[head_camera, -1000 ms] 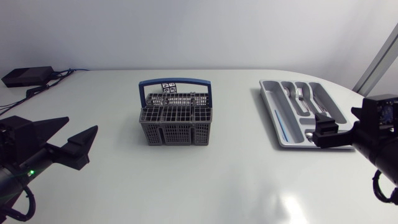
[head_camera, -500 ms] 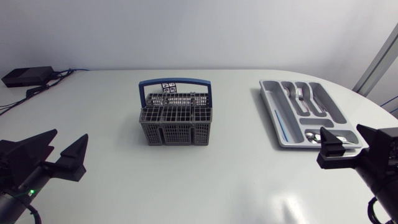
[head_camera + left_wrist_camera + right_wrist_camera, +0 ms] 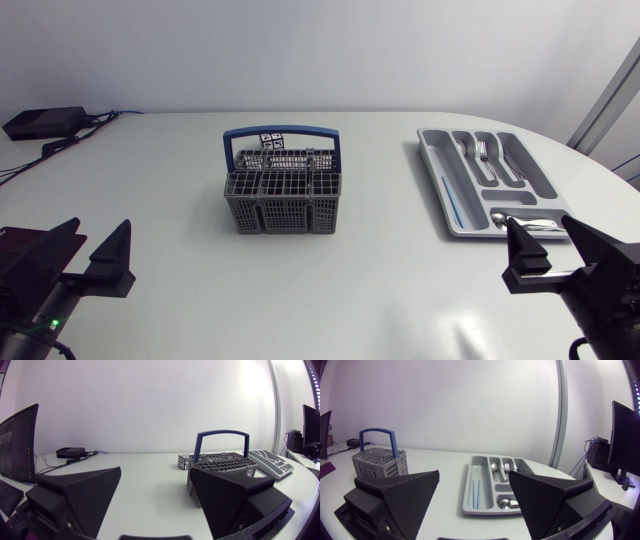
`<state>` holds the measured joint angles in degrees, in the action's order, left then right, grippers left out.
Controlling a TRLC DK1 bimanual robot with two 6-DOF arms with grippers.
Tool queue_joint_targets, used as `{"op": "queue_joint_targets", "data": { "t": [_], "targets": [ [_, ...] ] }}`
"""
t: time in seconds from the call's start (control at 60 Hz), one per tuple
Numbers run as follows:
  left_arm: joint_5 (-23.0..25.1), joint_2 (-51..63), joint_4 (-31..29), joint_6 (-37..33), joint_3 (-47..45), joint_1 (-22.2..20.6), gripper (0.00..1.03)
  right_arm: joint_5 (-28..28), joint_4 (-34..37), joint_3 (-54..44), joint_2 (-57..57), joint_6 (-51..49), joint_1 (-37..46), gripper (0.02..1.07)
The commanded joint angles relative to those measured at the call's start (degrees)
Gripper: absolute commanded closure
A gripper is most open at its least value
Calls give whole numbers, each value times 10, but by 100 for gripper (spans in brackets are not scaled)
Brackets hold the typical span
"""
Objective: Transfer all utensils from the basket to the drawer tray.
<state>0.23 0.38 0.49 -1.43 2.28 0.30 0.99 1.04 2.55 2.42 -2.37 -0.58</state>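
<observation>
Meanwhile both arms have drawn back from the basket (image 3: 284, 203) and tray (image 3: 438, 168) (jaws spread wide).

Left gripper (image 3: 100, 228) and right gripper (image 3: 540, 224) both withdrawn backward, nearer camera.

left gripper (image 3: 98, 238) and right gripper (image 3: 540, 232): matte black, broad wedge fingers (image 3: 80, 495) with dimpled faces. green LED (image 3: 52, 322) on left arm (image 3: 22, 290).
</observation>
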Motion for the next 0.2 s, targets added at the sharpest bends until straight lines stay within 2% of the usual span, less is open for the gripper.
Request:
{"op": "queue_joint_targets", "data": {
  "t": [0.0,0.183],
  "targets": [
    [-2,-4,-5,14,-23,-3,7,-10,-10,-25,-24,24,6,7],
    [-2,-4,-5,14,-23,-3,7,-10,-10,-25,-24,24,6,7]
  ]
}}
